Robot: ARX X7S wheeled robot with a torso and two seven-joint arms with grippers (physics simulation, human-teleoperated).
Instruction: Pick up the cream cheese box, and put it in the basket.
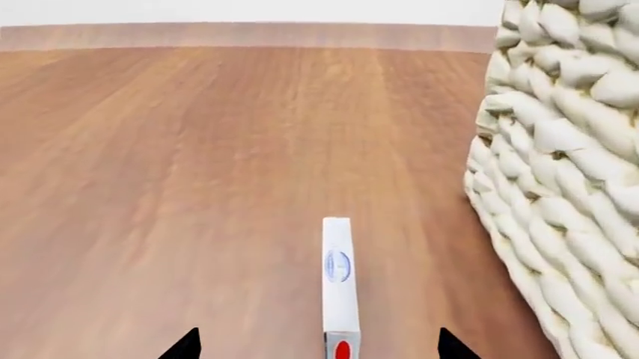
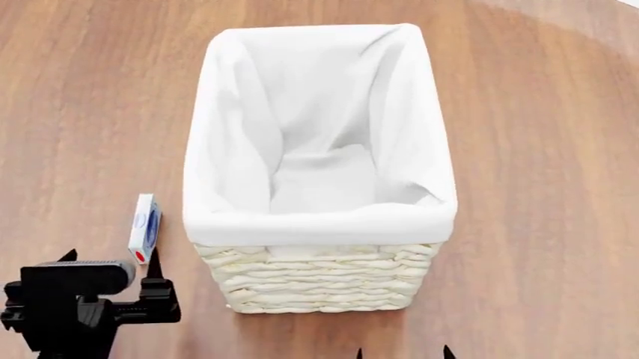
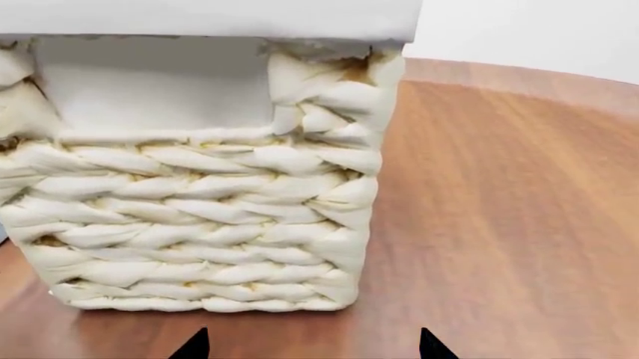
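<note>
The cream cheese box (image 2: 145,227) is a thin white carton with blue print and a red mark, standing on its edge on the wooden table just left of the basket (image 2: 319,288). In the left wrist view the box (image 1: 337,280) runs between my left gripper's open fingertips (image 1: 319,345), with clear gaps on both sides. My left gripper (image 2: 110,262) sits just short of the box's near end. My right gripper (image 3: 311,345) is open and holds nothing, facing the basket's woven wall (image 3: 209,217). Only its tips show at the head view's lower edge (image 2: 402,352).
The basket's woven side (image 1: 569,179) stands close to the box. A white cloth liner (image 2: 310,142) lines the basket and folds over its rim. Wooden table top (image 2: 539,149) surrounds it.
</note>
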